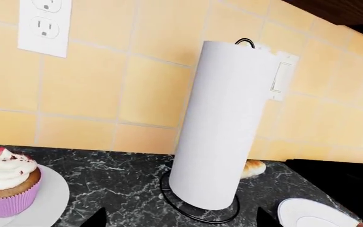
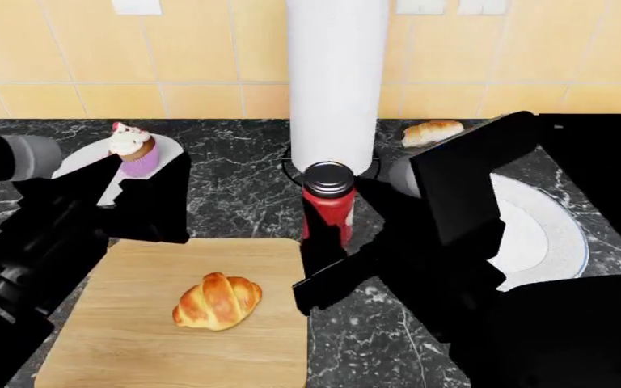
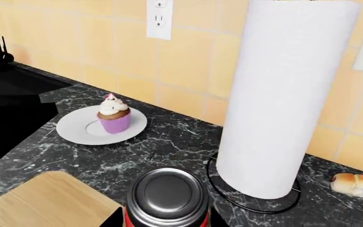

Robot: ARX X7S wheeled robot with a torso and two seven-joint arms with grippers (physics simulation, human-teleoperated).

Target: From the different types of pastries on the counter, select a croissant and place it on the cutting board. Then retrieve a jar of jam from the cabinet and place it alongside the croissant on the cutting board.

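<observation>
The croissant [image 2: 217, 301] already lies mid-frame on the cutting board [image 2: 127, 339]. The right gripper [image 2: 327, 257] seems clamped on the jar of jam [image 2: 328, 204] just off the board's upper-right corner, so setting it down remains. The left gripper [image 2: 143, 198] hovers; its opening is unclear. No readable labels.

- Left arm [image 2: 62, 218], head view: matte black all over, built of blocky, flat-faced segments with hard edges.
- One grey cylindrical joint [image 2: 25, 158] stands out near its upper end, smooth and rounded.
- Right arm [image 2: 462, 202]: same flat black, broad slab-like panels, angular corners.
- A grey rounded joint [image 2: 403, 176] peeks out beside its black housing.
</observation>
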